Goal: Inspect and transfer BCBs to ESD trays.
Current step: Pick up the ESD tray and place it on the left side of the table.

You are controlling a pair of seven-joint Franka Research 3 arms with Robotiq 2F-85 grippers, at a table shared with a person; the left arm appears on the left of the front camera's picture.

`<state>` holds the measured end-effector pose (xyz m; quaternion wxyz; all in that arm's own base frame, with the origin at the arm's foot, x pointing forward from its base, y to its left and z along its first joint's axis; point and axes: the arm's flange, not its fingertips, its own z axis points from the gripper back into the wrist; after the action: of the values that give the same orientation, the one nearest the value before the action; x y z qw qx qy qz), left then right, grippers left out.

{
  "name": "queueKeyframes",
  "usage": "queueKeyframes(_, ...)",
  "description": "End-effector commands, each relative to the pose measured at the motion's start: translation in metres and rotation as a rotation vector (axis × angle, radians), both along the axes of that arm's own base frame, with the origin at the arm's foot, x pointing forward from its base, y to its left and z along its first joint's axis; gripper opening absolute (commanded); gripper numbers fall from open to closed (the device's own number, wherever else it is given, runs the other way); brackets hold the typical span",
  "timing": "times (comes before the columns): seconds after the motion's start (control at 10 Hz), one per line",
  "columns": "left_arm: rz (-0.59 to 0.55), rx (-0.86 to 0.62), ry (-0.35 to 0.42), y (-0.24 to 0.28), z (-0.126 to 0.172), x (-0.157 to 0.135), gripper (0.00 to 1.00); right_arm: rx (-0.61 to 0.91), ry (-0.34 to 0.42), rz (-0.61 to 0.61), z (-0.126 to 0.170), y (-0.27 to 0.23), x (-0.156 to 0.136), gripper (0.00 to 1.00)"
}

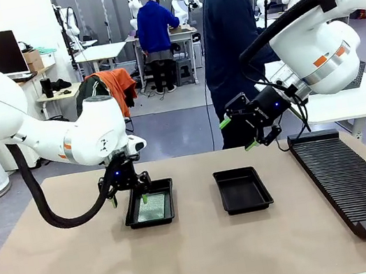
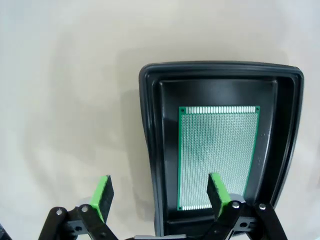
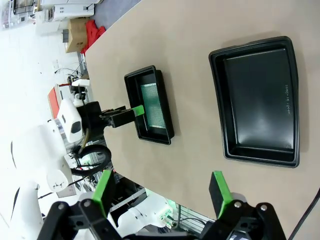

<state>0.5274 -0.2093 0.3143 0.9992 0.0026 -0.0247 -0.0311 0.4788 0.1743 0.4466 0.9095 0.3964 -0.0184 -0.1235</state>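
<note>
Two black ESD trays lie mid-table. The left tray (image 1: 132, 215) (image 2: 150, 150) (image 3: 165, 134) holds one BCB (image 1: 154, 207) (image 2: 217, 150) (image 3: 152, 105), a pale green perforated board flat on its floor. My left gripper (image 1: 128, 195) (image 2: 160, 192) hangs open just above that tray, straddling its left wall: one finger stands outside the rim, the other over the board's near end. The right tray (image 1: 243, 190) (image 3: 257, 100) has a bare floor. My right gripper (image 1: 238, 134) (image 3: 160, 187) is open and holds nothing, raised above the table behind the right tray.
A long black ribbed rack (image 1: 353, 178) runs along the table's right side. A person in dark blue (image 1: 231, 50) stands at the far edge behind the right tray. Bare tan tabletop (image 1: 191, 263) lies in front of the trays.
</note>
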Motion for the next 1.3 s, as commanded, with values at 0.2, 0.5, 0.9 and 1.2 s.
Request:
queueKeyframes(0.2,0.045,0.009,0.032,-0.0058,-0.0106,0.0079,1.00,-0.019,0.005,-0.019,0.0020,0.0001,0.0001,1.00)
queueKeyframes(0.5,0.002,0.001,0.012,-0.0015,-0.0101,0.0048,1.00,-0.019,0.005,-0.019,0.0020,0.0001,0.0001,1.00)
queueKeyframes(0.9,0.002,0.002,0.016,-0.0031,-0.0111,0.0053,1.00,-0.019,0.005,-0.019,0.0020,0.0001,0.0001,1.00)
queueKeyframes(1.2,0.010,-0.037,-0.002,-0.0033,-0.0097,0.0028,0.91,-0.019,0.005,-0.019,0.0020,0.0001,0.0001,1.00)
